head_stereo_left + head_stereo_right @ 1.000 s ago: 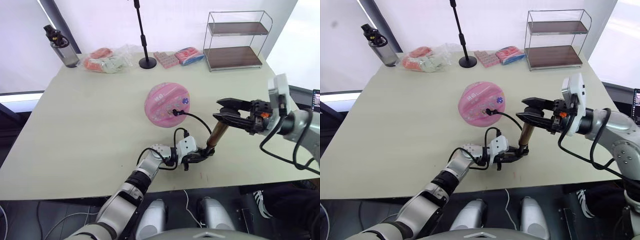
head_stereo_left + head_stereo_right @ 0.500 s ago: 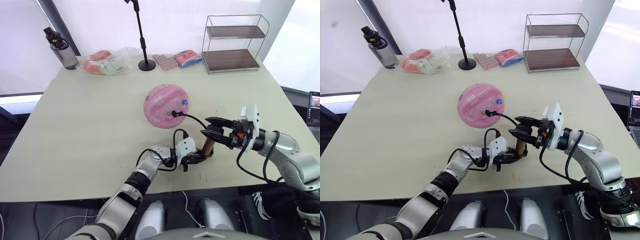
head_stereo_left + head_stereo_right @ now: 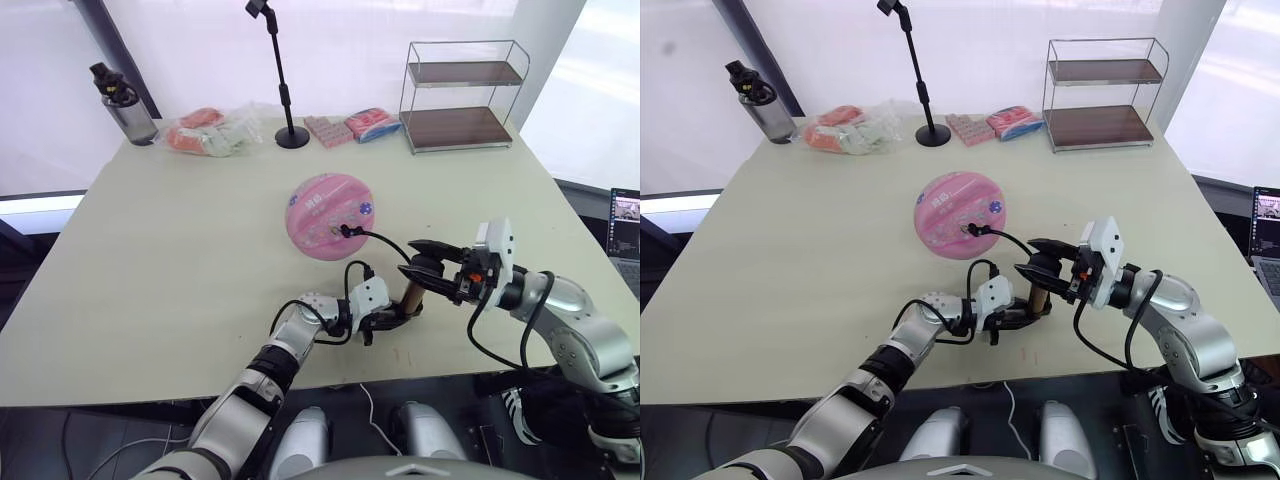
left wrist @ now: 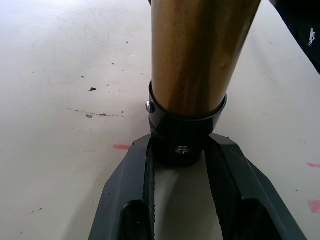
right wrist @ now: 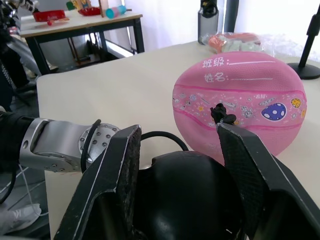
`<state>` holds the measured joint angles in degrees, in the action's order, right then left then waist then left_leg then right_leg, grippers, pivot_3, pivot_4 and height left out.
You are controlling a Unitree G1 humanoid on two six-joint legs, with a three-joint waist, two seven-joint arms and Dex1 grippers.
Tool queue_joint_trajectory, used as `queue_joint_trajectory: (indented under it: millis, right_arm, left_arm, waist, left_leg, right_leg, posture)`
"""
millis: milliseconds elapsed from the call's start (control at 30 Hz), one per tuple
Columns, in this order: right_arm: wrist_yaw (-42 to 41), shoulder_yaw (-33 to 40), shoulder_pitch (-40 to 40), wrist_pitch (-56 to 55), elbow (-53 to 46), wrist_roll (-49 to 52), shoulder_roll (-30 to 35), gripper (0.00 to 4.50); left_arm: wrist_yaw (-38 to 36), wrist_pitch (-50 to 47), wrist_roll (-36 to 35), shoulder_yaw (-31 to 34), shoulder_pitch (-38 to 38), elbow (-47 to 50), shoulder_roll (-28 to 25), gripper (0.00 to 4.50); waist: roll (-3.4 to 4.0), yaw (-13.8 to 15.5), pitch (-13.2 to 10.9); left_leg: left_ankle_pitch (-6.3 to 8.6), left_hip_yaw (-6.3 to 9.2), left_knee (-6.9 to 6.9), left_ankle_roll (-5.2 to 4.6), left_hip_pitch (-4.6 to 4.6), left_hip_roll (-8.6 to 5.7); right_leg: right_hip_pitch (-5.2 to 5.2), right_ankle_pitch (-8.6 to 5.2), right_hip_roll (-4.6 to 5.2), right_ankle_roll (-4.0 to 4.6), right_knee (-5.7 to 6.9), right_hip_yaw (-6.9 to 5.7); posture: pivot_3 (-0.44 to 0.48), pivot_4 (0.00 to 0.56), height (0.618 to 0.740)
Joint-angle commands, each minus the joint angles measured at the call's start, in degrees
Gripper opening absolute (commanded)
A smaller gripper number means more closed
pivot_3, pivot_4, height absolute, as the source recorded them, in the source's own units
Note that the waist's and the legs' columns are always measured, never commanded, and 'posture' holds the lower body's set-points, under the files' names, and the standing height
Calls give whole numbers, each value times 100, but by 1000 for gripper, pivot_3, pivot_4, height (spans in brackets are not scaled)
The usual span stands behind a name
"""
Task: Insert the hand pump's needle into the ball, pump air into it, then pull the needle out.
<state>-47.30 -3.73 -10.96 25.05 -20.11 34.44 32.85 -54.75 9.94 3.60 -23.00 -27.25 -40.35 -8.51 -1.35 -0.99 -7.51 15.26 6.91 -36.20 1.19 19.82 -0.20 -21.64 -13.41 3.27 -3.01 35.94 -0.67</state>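
The pink ball (image 3: pixel 330 217) rests mid-table with its white lettering up. The needle's black fitting (image 5: pixel 222 114) sits pushed into the ball, and the thin black hose (image 3: pixel 385 240) curves from it back to the hand pump (image 3: pixel 410 297). The pump stands tilted near the table's front edge. My left gripper (image 4: pixel 180 150) is shut on its black bottom cap, under the gold barrel (image 4: pixel 195 55). My right gripper (image 3: pixel 425 272) is low over the pump's top, shut on the black handle (image 5: pixel 185 185) between its fingers (image 5: pixel 112 170).
At the back stand a black pole stand (image 3: pixel 280 80), a wire two-tier shelf (image 3: pixel 458 95), a water bottle (image 3: pixel 118 102), bagged packets (image 3: pixel 205 130) and pink packets (image 3: pixel 350 125). A screen (image 3: pixel 625 210) sits off the table's right side. The front edge runs just below my left gripper.
My right gripper has come down and toward the left gripper with the handle, so less of the pump shows. The left gripper and ball have stayed put. The camera has tilted.
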Motion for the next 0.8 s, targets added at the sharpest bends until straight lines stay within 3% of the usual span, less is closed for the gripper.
queue_joint_trajectory:
  millis: [33,167,333,567,800]
  right_arm:
    - [125,162,-51,592,-164,163,217,2009]
    - [187,806,-656,1206,-613,860,643,2009]
    - [335,1431,-1347,1815,-747,1660,1080,2009]
    - [533,2155,-2415,2655,-515,2971,1784,2009]
    - [920,2406,-3246,3158,-90,3907,2187,2009]
  left_arm:
    - [-106,-295,202,-124,266,-318,-172,1093]
    - [-118,-312,197,-128,269,-310,-178,1093]
    - [-136,-306,181,-146,249,-328,-183,1093]
    - [-147,-293,171,-170,240,-345,-184,1093]
    - [-146,-296,175,-179,243,-352,-193,1093]
  waist:
    - [8,2,-10]
    - [51,13,-88]
    - [64,37,-103]
    - [64,30,-135]
    - [68,33,-154]
  left_leg:
    - [0,0,0,0,1,0]
    - [0,-3,-1,0,13,-5]
    - [-2,1,-15,0,101,-12]
    - [-2,-4,-18,-3,108,-30]
    - [-2,-3,-18,-3,119,-31]
  right_leg:
    - [-1,0,0,0,0,0]
    - [-9,4,3,-7,-3,2]
    - [-93,18,4,-21,0,1]
    - [-96,17,23,-21,-1,3]
    - [-105,20,26,-16,-1,2]
  posture:
    - [0,150,731]
    - [0,150,731]
    - [0,150,731]
    - [0,150,731]
    - [0,150,731]
